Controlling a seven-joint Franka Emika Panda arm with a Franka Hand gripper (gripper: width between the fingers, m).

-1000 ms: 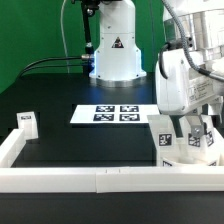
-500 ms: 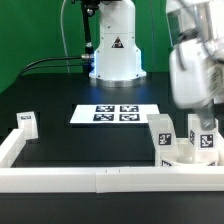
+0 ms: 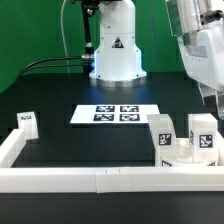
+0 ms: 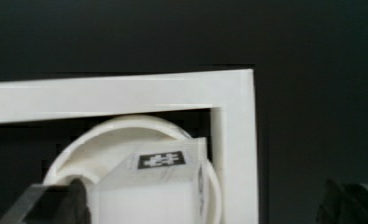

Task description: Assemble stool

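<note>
My gripper hangs at the upper right of the exterior view, largely cut off by the frame edge. Only the wrist view tells its state: two dark, blurred fingers stand wide apart with nothing between them. The seat disc lies inside the border rail corner, partly out of frame. At the exterior view's lower right a leg and a second leg stand upright, and a third leg stands far left.
</note>
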